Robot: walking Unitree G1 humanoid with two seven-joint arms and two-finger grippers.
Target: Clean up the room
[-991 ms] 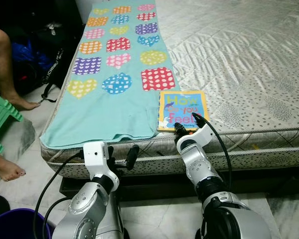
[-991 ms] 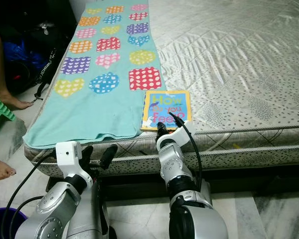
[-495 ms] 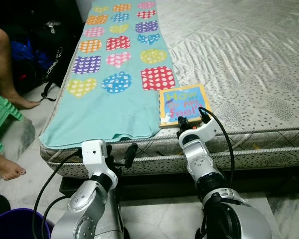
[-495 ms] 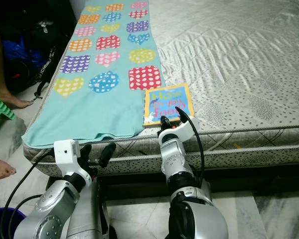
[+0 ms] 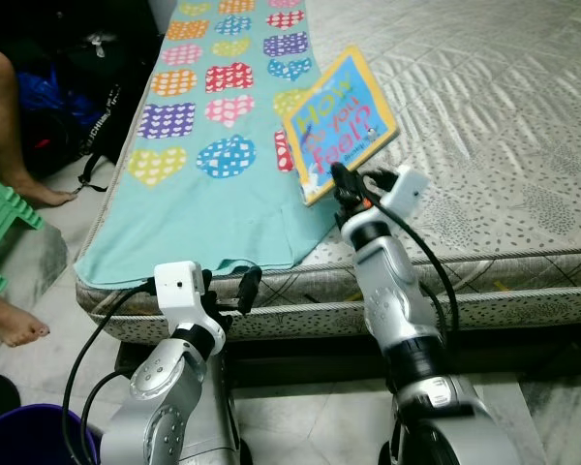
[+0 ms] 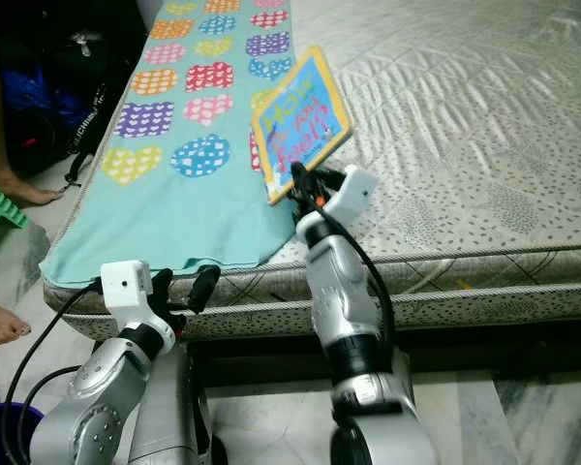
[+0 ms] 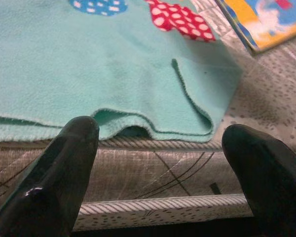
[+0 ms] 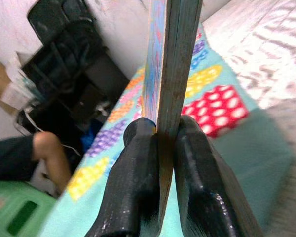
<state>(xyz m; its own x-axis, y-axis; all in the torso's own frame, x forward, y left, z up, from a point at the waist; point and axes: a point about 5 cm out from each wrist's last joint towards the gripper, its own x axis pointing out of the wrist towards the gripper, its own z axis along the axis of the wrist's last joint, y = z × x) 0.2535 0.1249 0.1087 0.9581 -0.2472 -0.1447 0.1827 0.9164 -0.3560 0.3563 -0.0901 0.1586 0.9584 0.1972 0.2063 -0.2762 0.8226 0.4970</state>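
A yellow-edged blue picture book (image 5: 341, 121) is lifted off the mattress (image 5: 494, 126) and tilted up above the teal heart-print blanket (image 5: 208, 184). My right gripper (image 5: 341, 184) is shut on the book's lower edge; in the right wrist view both black fingers (image 8: 138, 182) clamp the book's (image 8: 170, 64) thickness. My left gripper (image 5: 228, 289) hovers low at the bed's front edge, open, its fingers (image 7: 59, 173) spread before the blanket's folded hem (image 7: 153, 126) with nothing between them.
A person's legs (image 5: 5, 126) and bare foot (image 5: 10, 325) are on the floor at left, beside a green stool (image 5: 0, 228) and dark bags (image 5: 73, 107). A purple bucket (image 5: 29, 436) stands at the lower left. The bed frame's front edge (image 5: 504, 300) runs just ahead.
My right gripper has raised the book off the mattress and swung it up and leftward over the blanket. The left arm has barely shifted.
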